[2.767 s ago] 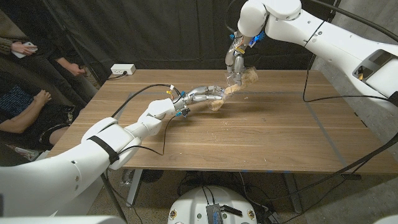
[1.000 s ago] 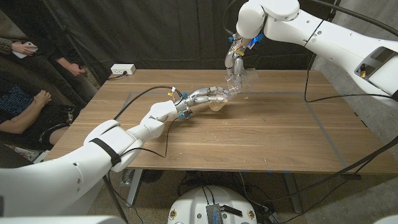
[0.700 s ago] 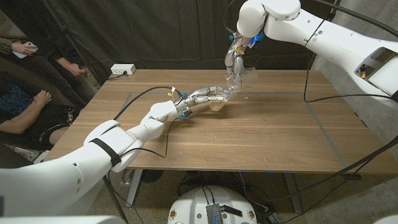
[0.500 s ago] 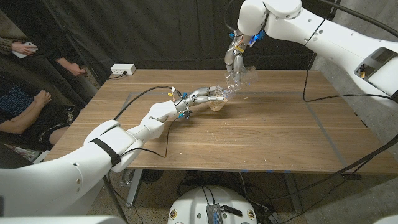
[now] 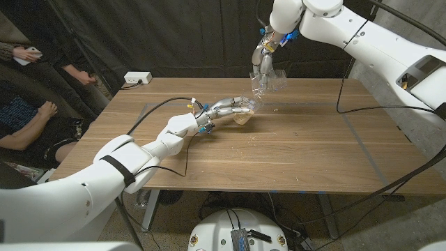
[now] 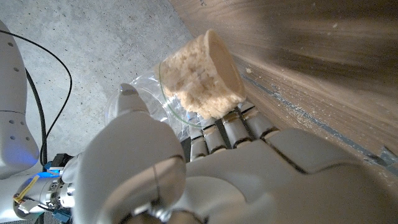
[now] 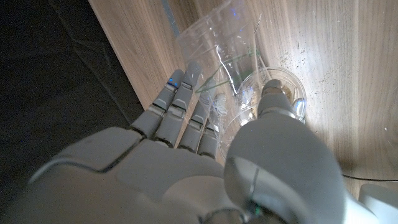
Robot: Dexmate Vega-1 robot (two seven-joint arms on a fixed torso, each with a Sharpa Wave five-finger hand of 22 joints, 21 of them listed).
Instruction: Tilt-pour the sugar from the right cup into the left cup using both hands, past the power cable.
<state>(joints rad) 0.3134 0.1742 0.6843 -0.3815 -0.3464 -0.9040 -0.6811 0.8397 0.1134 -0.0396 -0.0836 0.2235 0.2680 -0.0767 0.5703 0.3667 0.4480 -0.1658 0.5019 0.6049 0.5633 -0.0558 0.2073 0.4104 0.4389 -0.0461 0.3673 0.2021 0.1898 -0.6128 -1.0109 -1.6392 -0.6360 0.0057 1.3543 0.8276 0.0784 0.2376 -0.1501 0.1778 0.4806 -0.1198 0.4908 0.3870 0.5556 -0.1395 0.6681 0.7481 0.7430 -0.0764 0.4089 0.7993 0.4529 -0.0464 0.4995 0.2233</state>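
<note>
Sugar, pale tan and clumped, packed the clear plastic left cup, which was held above the wooden counter near its middle toward the far side, its long axis about upright with the mouth up as far as the head view showed. The left hand held this cup from the robot's left side, fingers curled round its wall and the thumb on the opposite side (the left wrist view showed the cup's base end and the grainy mass pressed against the clear wall). Loose grains lay scattered on the counter below it.

The right cup, also clear plastic, hung in the air just above and a little beyond the left cup, held by the right hand that came down from above. Its long axis was tipped well off upright; in the right wrist view the cup lay along the fingers, mouth end away from the palm, thumb pressed against the wall. It looked see-through and nearly empty, with only faint traces clinging inside. Below it in that view the rim of the left cup showed against the wood.

A black power cable ran across the counter's left part, passing the left arm, to the left wrist, and a white power strip stood at the far left corner.
</note>
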